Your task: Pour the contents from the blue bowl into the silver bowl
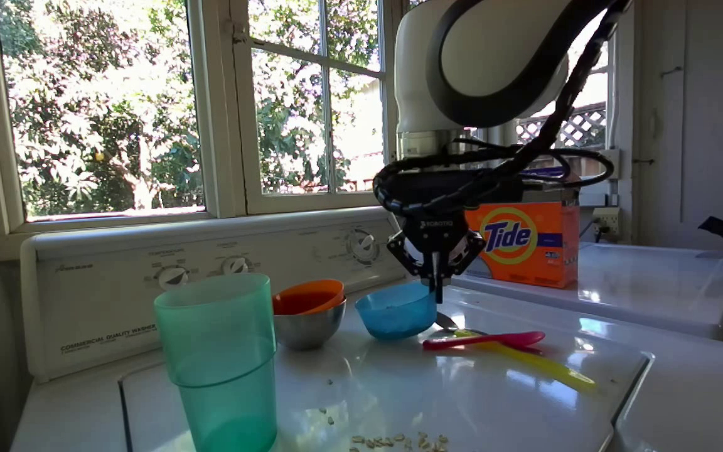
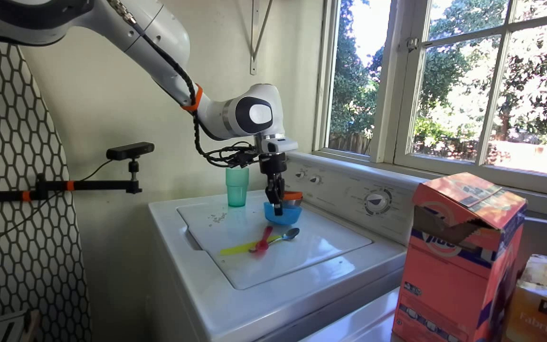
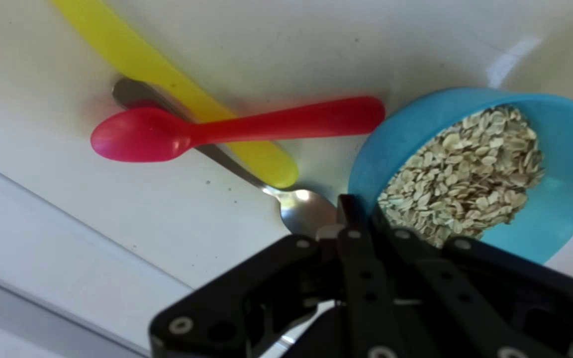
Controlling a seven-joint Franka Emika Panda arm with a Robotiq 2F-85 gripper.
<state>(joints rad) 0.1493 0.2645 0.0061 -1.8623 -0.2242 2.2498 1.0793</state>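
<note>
The gripper [image 3: 363, 208] pinches the blue bowl [image 1: 394, 316] by its edge, so please lift it level and tip the oats [image 3: 463, 174] only above the silver bowl [image 1: 309, 328].

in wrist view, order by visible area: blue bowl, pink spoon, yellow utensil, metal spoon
1. Blue bowl
2. Pink spoon and yellow utensil: too alike to rank; the frame cuts off the latter
3. Metal spoon, partly covered
</note>
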